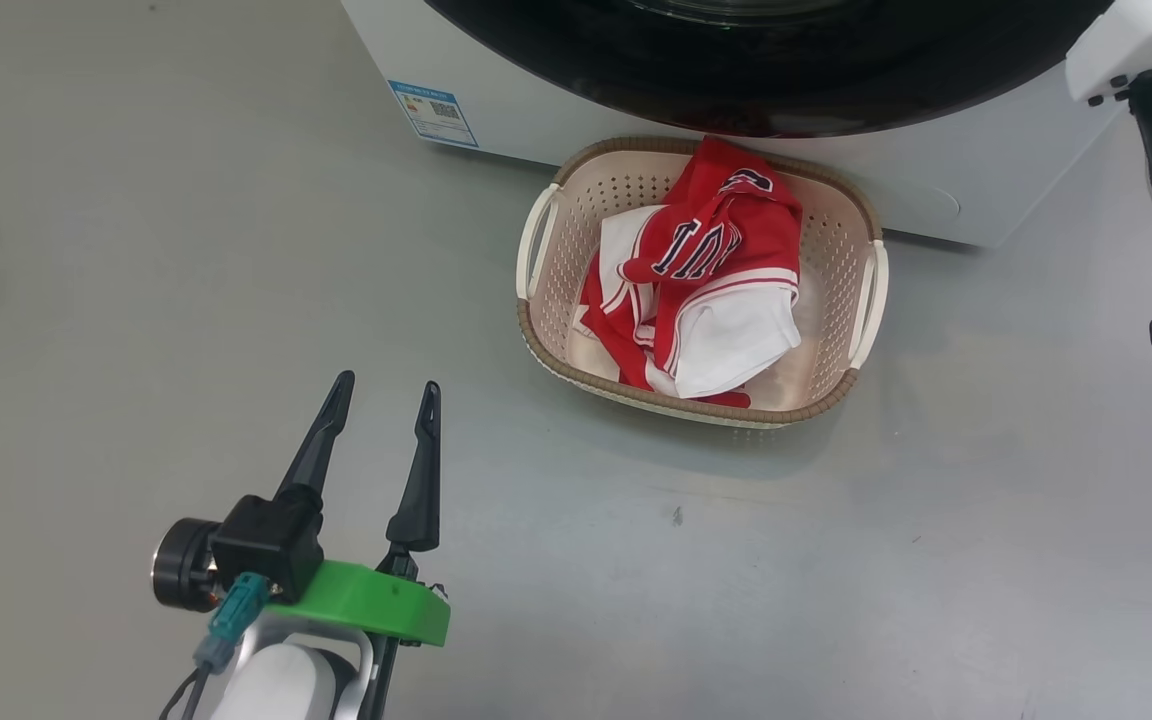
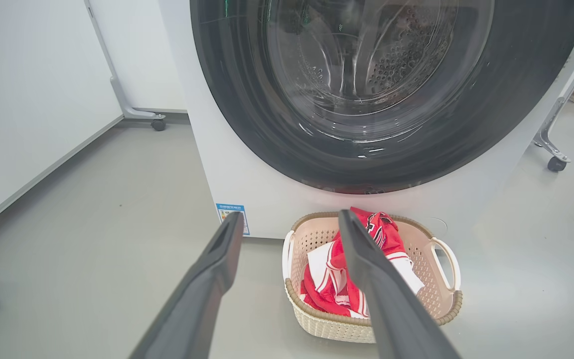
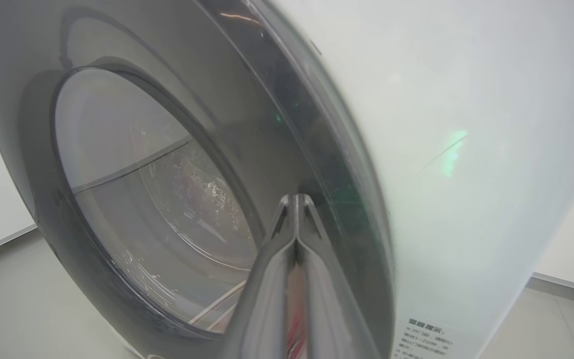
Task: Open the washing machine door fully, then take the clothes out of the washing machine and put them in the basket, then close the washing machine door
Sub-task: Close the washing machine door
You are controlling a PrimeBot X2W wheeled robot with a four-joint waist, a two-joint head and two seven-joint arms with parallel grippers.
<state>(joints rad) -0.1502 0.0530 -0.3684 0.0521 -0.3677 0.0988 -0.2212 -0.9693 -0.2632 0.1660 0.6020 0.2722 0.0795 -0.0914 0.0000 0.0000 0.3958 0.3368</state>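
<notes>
The left gripper (image 1: 385, 386) hangs with fingers apart and empty, clear of the basket (image 1: 841, 270) holding the clothes (image 1: 716, 250). The right gripper (image 3: 295, 198), fingers pressed together, is at the rim of the washing machine door (image 3: 142, 199), likely pushing it shut.

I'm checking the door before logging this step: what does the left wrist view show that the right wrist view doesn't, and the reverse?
Left wrist view: the basket holding the red clothes on the floor before the washing machine, and the open left end effector. Right wrist view: the shut right end effector, tips near the rim of the washing machine door. Both: that door, seemingly flush against the machine's front.
</notes>
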